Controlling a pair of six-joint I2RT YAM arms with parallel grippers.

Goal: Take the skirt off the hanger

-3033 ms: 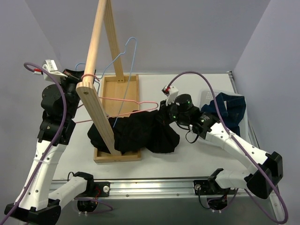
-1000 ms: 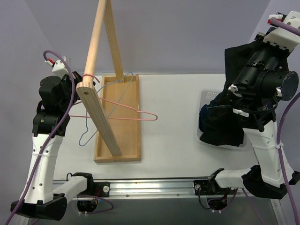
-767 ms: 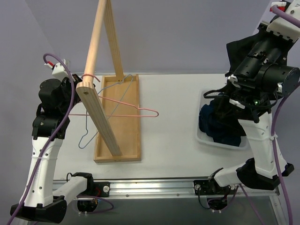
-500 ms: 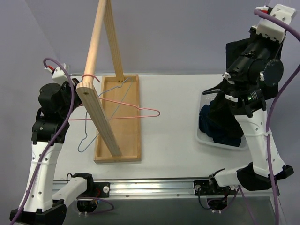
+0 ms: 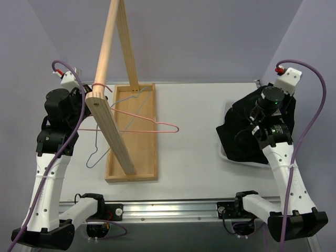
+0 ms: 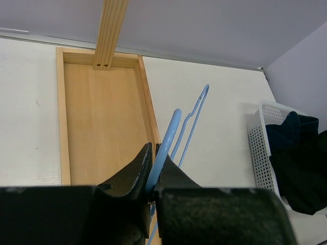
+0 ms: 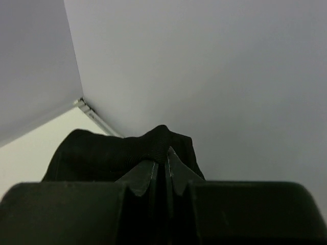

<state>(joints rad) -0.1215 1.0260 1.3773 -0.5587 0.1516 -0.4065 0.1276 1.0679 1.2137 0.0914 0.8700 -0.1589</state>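
Right gripper (image 7: 162,164) pinches the skirt (image 5: 244,134), draped over the basket (image 6: 259,140) at 3 o'clock; left gripper (image 6: 155,155) clamps the blue hanger (image 6: 167,133) at 9 o'clock.

A wooden tray (image 5: 144,152) lay on the white table (image 5: 194,157). A slanted wooden frame (image 5: 107,131) rose from the tray's near and far ends. Well right of the tray, a white mesh basket (image 6: 257,140) held a dark blue garment (image 6: 285,130).
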